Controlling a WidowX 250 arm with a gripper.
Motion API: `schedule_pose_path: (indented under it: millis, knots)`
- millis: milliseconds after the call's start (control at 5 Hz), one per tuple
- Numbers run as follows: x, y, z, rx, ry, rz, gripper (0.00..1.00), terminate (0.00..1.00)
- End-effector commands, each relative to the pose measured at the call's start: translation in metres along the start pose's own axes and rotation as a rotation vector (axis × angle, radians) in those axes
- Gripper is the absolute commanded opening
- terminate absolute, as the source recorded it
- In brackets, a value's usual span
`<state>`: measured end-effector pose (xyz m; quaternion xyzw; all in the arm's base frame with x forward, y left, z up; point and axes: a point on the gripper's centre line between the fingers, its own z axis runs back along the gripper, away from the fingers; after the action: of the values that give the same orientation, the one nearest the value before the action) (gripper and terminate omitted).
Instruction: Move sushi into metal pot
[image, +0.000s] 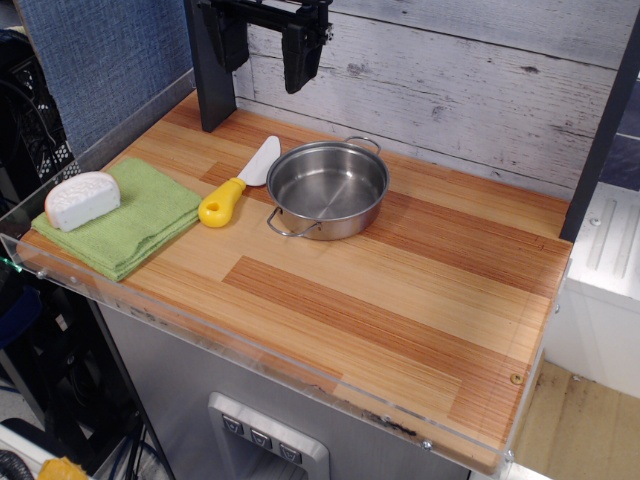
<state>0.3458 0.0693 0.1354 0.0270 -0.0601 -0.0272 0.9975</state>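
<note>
The sushi (82, 200), a white half-round block with an orange-pink edge, lies on a folded green cloth (135, 220) at the table's left end. The metal pot (327, 188), shallow, shiny and empty, stands at the middle back of the wooden table with its two wire loop handles showing. My gripper (266, 78) hangs high at the back, above and behind the pot's left side and far from the sushi. Its two black fingers stand apart with nothing between them.
A toy knife (238, 187) with a yellow handle and white blade lies between the cloth and the pot, touching neither. A black post (208, 70) stands at the back left. A plank wall runs behind the table (400, 300), which has a clear plastic rim along the front.
</note>
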Motion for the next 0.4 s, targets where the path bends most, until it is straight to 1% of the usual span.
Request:
schedule_pose_path:
  millis: [0, 200]
  knots:
    - [0.0, 0.0, 0.0, 0.0, 0.0, 0.0, 1.0, 0.0]
    - [-0.007, 0.017, -0.006, 0.018, 0.02, 0.027, 1.0, 0.0]
